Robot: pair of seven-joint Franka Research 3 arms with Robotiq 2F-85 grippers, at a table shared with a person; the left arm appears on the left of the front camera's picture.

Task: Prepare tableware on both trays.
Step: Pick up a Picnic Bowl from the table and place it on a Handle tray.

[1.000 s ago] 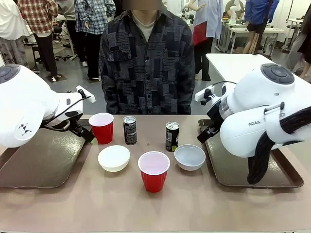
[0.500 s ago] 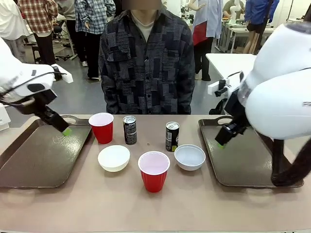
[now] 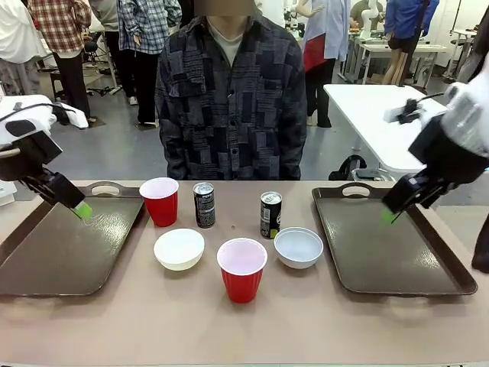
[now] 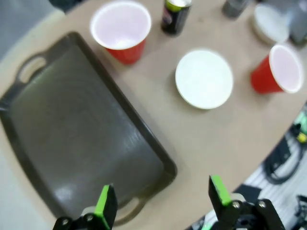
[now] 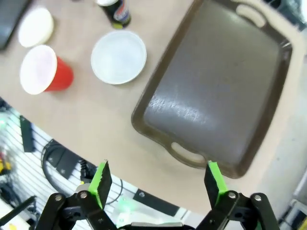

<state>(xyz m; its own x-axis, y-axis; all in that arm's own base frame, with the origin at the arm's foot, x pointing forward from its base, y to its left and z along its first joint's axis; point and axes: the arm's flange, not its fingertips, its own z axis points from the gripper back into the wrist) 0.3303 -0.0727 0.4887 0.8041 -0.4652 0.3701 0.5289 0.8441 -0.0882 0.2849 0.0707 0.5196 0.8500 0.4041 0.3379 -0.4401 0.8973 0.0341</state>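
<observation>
Two dark brown trays lie on the tan table, the left tray [image 3: 61, 252] and the right tray [image 3: 397, 252], both bare. Between them stand two red cups [image 3: 160, 200] [image 3: 242, 269], two white bowls [image 3: 179, 248] [image 3: 298, 247] and two black cans [image 3: 204, 205] [image 3: 270, 215]. My left gripper [image 3: 78, 206] hangs open above the left tray's far end, holding nothing. My right gripper [image 3: 391, 214] hangs open above the right tray's far part, also holding nothing. From the left wrist, the tray [image 4: 81, 129], a cup [image 4: 121, 29] and a bowl [image 4: 204, 79] lie below my open gripper [image 4: 163, 201]. Under my open right gripper [image 5: 158, 184] are the tray [image 5: 216, 91] and a bowl [image 5: 118, 56].
A person in a dark patterned shirt [image 3: 229, 99] stands at the far side of the table, hands out of sight. A white table [image 3: 374, 115] stands behind on the right. The near strip of tabletop [image 3: 244, 329] is bare.
Both arms have pulled up and outward from the middle, uncovering the trays. The grippers now hang higher over the trays' far ends. Cups, bowls and cans have not moved.
</observation>
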